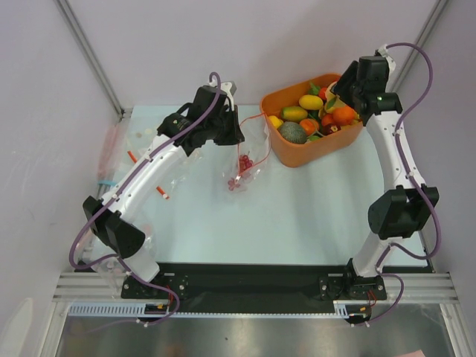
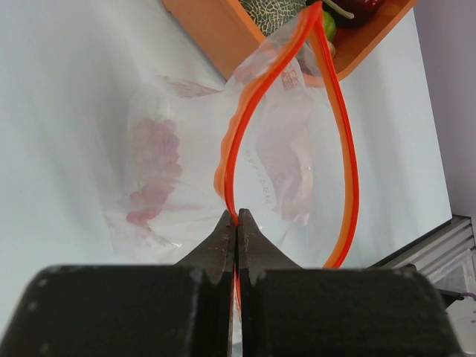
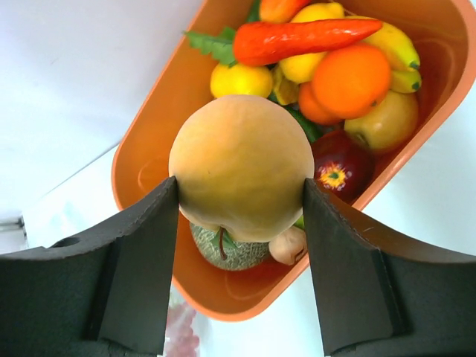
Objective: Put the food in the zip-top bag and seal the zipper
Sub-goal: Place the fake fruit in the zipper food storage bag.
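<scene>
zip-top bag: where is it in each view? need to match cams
Top external: centre, zip-top bag just left of the orange tub.
Left wrist: fills the middle, its zipper pinched in the shut left end effector.
Right wrist: not clearly in it; only a blurred clear patch at the bottom edge.
Shared landmark: orange tub.

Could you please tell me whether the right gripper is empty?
No, the right gripper is clamped on a round yellow-orange fruit above the orange tub.
</scene>
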`<state>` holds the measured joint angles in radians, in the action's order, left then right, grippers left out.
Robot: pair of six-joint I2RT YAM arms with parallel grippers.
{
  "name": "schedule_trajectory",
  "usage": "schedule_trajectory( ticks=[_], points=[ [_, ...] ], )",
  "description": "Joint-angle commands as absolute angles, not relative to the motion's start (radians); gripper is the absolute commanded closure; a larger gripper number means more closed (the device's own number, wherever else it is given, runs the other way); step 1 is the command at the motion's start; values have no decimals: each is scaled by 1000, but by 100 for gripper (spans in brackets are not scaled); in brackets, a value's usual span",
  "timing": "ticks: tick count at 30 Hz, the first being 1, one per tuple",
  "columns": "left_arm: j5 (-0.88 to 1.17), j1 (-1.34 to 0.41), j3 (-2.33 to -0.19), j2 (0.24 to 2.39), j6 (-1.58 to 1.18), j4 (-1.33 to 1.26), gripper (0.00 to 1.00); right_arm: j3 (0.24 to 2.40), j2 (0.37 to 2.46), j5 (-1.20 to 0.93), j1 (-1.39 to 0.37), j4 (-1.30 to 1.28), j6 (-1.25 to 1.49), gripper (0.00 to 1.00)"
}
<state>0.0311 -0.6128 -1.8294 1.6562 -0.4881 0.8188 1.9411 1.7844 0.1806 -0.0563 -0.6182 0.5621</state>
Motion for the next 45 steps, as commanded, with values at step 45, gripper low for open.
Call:
schedule_trajectory(
  ticks=[45],
  points=[
    [87, -623, -1994, 1672, -525, 856, 100, 1483, 1427, -126, -538, -457, 511, 66]
  ],
)
